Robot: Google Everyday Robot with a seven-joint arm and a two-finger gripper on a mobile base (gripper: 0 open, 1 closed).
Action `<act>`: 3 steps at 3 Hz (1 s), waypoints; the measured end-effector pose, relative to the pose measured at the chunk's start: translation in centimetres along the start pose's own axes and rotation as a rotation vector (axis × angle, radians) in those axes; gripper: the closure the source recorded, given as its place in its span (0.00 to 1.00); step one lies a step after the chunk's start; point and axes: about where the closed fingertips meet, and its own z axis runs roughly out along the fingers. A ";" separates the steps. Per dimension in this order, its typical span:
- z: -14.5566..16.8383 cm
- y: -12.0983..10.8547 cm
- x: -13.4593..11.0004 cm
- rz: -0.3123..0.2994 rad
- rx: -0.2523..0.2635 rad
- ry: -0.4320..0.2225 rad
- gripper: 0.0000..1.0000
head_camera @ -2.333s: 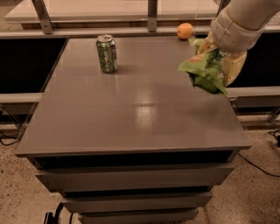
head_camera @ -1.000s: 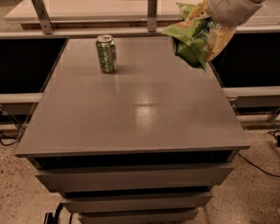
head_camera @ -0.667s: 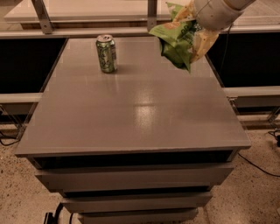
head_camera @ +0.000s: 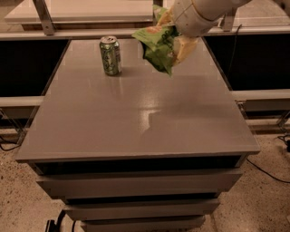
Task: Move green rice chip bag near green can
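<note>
The green rice chip bag (head_camera: 157, 46) is a crinkly light-green pouch, held in the air above the far middle of the grey table (head_camera: 136, 113). My gripper (head_camera: 174, 36) is shut on the bag's right side and comes in from the top right. The green can (head_camera: 110, 55) stands upright at the far left of the table, a short way to the left of the bag and below it. The bag hangs tilted, its lower corner pointing down at the tabletop.
The table has drawers below its front edge (head_camera: 136, 181). A pale counter with metal posts (head_camera: 43, 13) runs behind the table. Cables (head_camera: 272, 170) lie on the speckled floor at the right.
My gripper has carried the bag to the left across the far side of the table, closer to the can. The can has not moved. The orange fruit seen earlier no longer shows.
</note>
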 end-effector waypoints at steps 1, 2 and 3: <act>2.6 -0.9 -0.9 0.000 -0.005 0.003 1.00; 4.9 -1.6 -1.2 -0.003 -0.020 0.006 1.00; 7.2 -1.9 -1.7 -0.015 -0.048 0.009 1.00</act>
